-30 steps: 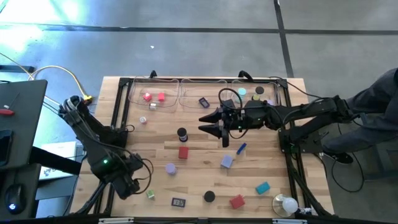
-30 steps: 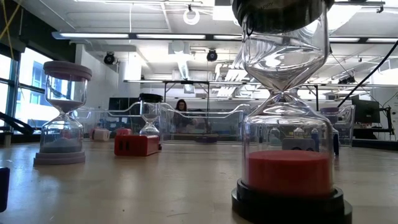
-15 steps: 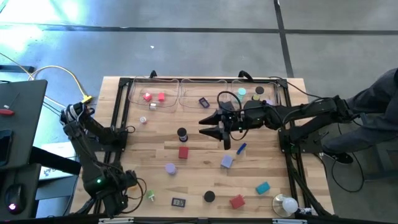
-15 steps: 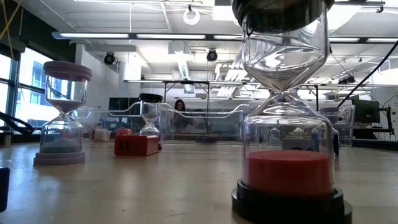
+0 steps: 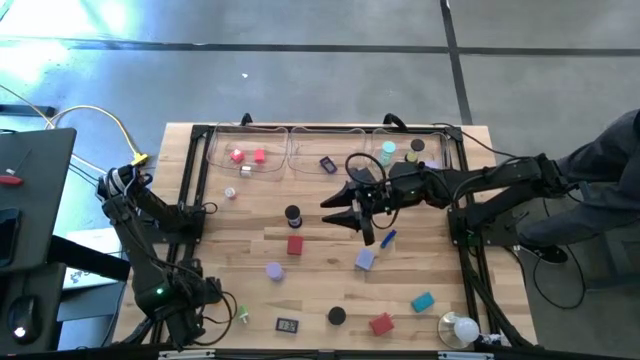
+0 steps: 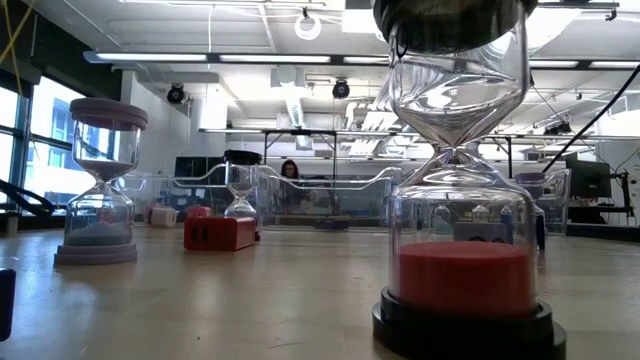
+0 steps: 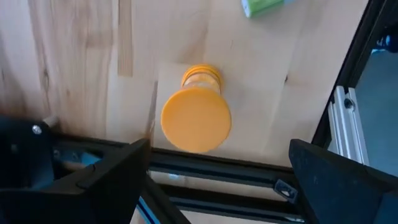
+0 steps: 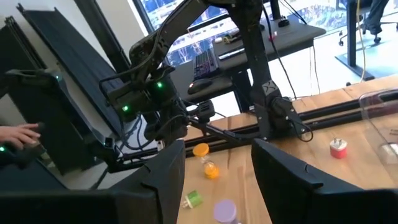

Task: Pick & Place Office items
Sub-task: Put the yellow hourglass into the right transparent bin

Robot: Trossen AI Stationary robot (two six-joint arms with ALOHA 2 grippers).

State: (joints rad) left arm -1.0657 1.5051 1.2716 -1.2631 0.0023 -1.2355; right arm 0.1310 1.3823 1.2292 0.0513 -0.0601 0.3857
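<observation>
**Left arm withdrawn to table corner; right arm mid-table**

Since a second ago, the left gripper (image 5: pixel 190 312) has pulled back to the table's (image 5: pixel 320 275) near left corner, fingers spread wide, holding nothing, above an orange hourglass (image 7: pixel 196 117) by the frame rail. Right gripper (image 5: pixel 352 212) has shifted slightly over the table centre; whether it holds anything I cannot tell.

Open wood lies between the left corner and the scattered office items. Three clear trays (image 5: pixel 330 150) line the far edge.

Counted on open wood: two red blocks (image 5: pixel 295 245), two black caps (image 5: pixel 292 213), one lavender block (image 5: pixel 365 260), one teal piece (image 5: pixel 422 301). One blue stick (image 5: pixel 388 239) lies just beside the right gripper, long axis diagonal.
</observation>
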